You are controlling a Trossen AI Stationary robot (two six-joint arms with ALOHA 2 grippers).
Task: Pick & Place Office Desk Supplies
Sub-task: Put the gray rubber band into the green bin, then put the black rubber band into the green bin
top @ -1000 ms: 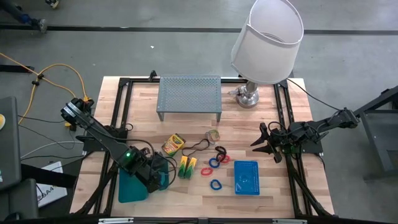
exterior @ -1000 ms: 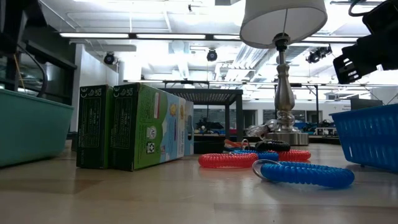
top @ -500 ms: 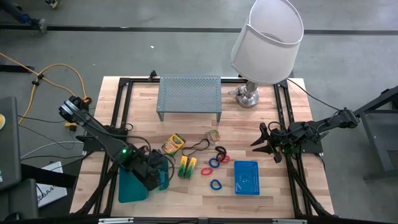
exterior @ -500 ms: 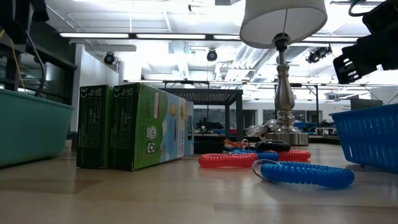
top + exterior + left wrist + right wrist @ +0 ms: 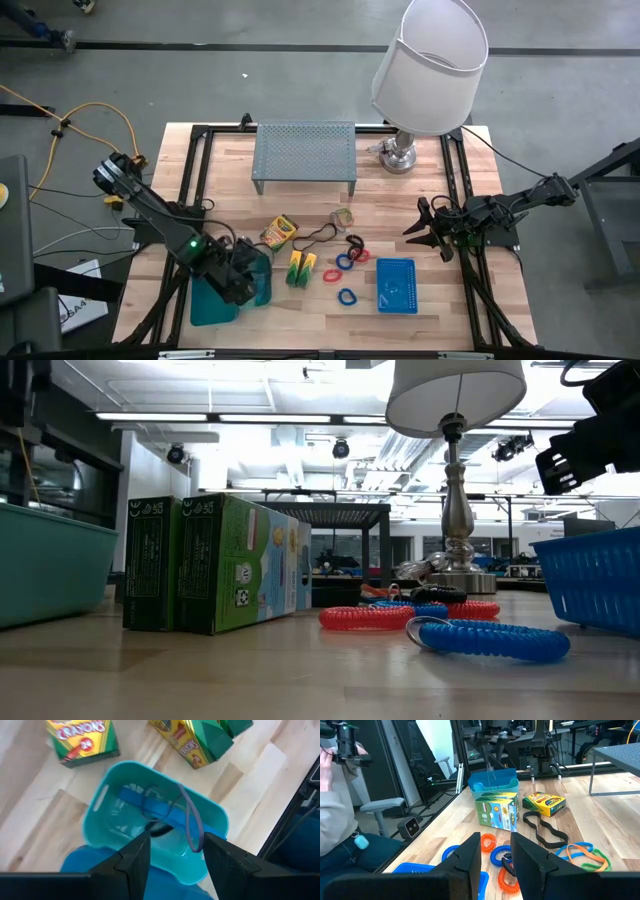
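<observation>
Near the table's front left corner, the left gripper [image 5: 250, 283] hangs over the small teal tray [image 5: 155, 827], its arm reaching in slantwise from the left edge. Its fingers [image 5: 131, 862] stand apart, a thin purple band hanging from one; a blue band [image 5: 192, 822] lies inside the tray. The crayon box [image 5: 279, 232] and yellow-green blocks [image 5: 302, 268] sit mid-table. The right gripper [image 5: 425, 228] waits level by the right edge, fingers parted and empty.
</observation>
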